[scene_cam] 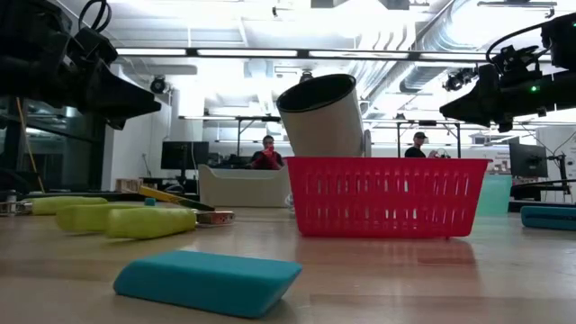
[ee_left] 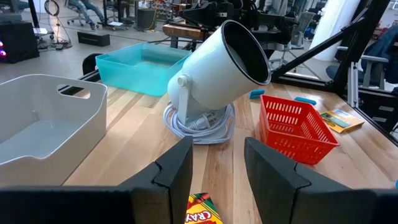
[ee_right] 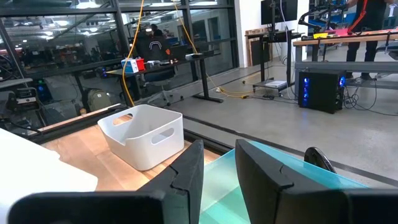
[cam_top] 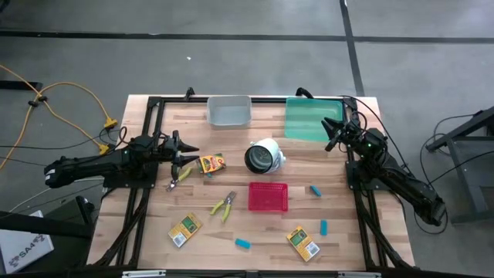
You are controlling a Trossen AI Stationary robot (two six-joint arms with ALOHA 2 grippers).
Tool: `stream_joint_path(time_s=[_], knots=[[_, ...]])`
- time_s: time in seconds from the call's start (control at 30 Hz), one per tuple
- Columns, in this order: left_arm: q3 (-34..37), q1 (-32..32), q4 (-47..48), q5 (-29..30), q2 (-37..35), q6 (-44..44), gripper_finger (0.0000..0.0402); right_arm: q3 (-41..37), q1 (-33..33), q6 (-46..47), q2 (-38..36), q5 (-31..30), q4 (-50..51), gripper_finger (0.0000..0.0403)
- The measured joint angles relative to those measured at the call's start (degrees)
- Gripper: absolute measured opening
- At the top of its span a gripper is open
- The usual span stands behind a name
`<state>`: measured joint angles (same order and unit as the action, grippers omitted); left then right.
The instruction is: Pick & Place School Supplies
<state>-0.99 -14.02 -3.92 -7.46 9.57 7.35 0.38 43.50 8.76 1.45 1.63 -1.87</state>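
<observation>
Left claw (cam_top: 182,150), fingers apart and empty, poised just left of a small yellow-and-green cardboard crayon box (cam_top: 211,164) on the left of the wooden tabletop (cam_top: 231,139). Box likely light, stiff yet crushable; best pinched across its narrow sides. Partial lettering "CRA" readable on its lid in the left wrist view. Two more such boxes near the front edge; yellow-green-handled pliers (cam_top: 224,206) and light-blue blocks (cam_top: 243,243) scattered between. Right claw (cam_top: 333,133), fingers slightly apart, empty, above the green tray (cam_top: 309,116) far right.
</observation>
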Motion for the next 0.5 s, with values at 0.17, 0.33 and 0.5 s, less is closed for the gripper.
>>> stream_joint_path(time_s=[0.17,0.33,0.5], knots=[[0.0,0.0,0.0,0.0,0.0,0.0,0.014,0.0,0.0,0.0,0.0,0.0,0.0,0.0085],[-0.7,-0.3,0.2,-4.1,0.0,-4.9,0.014,0.0,0.0,0.0,0.0,0.0,0.0,0.0085],[-5.9,-0.5,10.8,-3.1,0.1,-11.3,0.014,0.0,0.0,0.0,0.0,0.0,0.0,0.0085]])
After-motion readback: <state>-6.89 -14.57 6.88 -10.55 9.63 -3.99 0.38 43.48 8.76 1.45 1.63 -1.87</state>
